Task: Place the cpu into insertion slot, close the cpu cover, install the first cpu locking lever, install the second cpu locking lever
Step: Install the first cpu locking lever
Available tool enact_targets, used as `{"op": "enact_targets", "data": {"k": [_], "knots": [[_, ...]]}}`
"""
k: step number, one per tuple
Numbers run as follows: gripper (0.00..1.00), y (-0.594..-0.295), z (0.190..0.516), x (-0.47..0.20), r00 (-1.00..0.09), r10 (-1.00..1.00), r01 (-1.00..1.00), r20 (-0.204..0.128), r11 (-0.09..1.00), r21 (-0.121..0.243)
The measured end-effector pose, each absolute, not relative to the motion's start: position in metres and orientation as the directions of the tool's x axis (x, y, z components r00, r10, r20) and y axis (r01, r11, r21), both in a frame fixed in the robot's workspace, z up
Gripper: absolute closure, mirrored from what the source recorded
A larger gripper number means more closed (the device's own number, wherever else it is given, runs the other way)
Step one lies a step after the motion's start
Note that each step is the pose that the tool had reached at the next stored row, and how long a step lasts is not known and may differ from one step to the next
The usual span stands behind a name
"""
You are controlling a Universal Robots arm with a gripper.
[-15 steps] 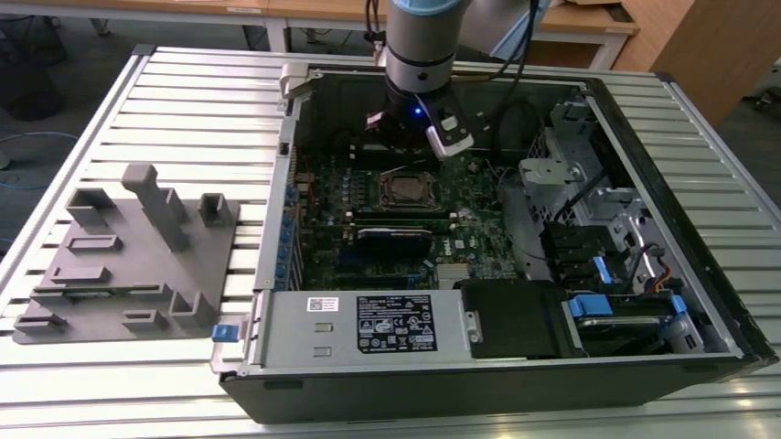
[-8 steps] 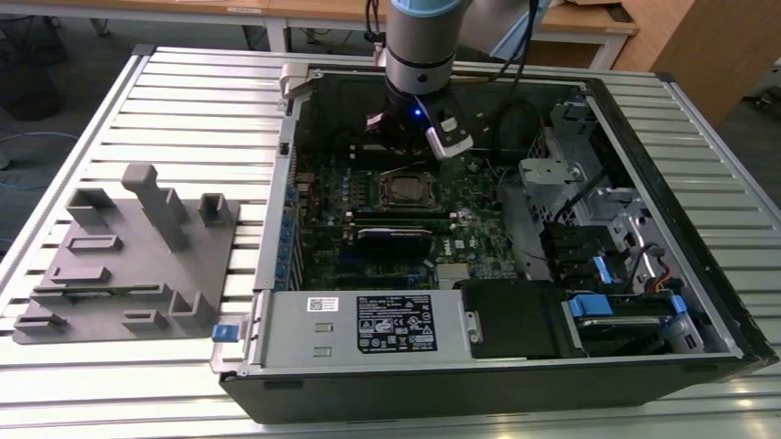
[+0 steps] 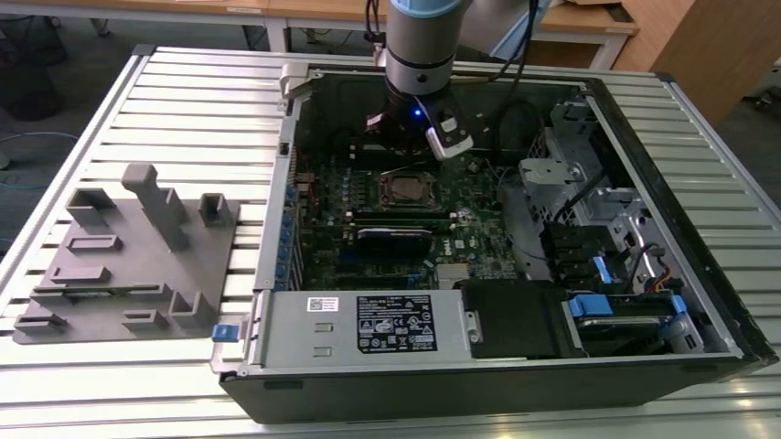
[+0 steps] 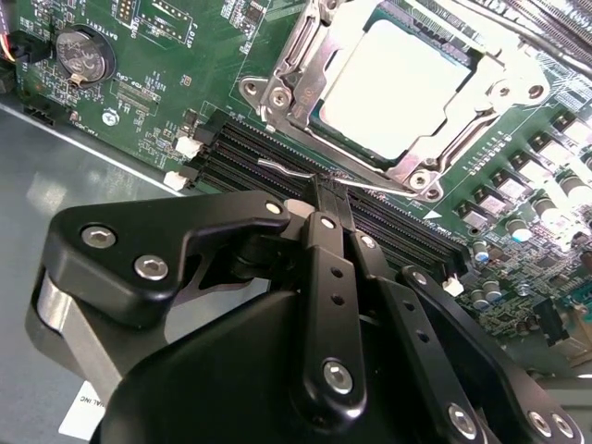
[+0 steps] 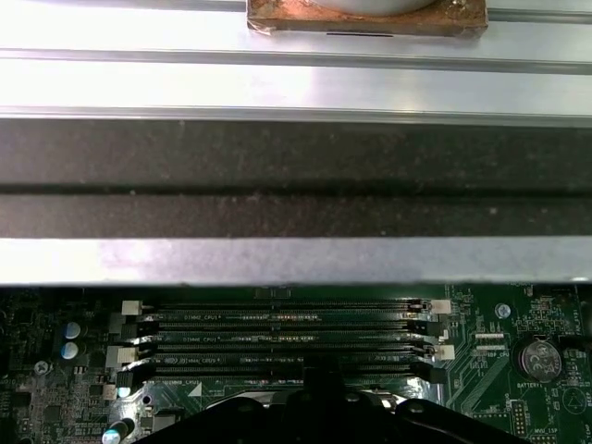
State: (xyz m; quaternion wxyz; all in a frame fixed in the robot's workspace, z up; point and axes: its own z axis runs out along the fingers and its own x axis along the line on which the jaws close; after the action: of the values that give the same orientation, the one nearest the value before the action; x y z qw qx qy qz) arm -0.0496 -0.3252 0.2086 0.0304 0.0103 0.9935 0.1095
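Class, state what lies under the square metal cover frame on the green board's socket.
The flat silvery-grey square cpu shows through the window of the cpu cover. The chip hides the socket contacts beneath.

I can read nothing for certain. At six o'clock from the insertion slot [image 3: 404, 190], the power supply [image 3: 293, 340] bears a white label [image 3: 325, 305] and a black label [image 3: 394, 324], their print too small. White lettering [image 5: 199, 317] beside the memory slots [image 5: 305, 359] stays illegible.

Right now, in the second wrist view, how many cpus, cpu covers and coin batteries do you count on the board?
cpu: 1
cpu cover: 1
coin battery: 1
Total: 3
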Motion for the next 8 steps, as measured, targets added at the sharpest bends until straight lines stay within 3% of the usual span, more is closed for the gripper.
{"op": "enact_targets", "data": {"k": [8], "knots": [[0.89, -0.3252, 0.2073, -0.0496, -0.998, 0.027, 0.014, -0.058, 0.976, 0.217]]}}
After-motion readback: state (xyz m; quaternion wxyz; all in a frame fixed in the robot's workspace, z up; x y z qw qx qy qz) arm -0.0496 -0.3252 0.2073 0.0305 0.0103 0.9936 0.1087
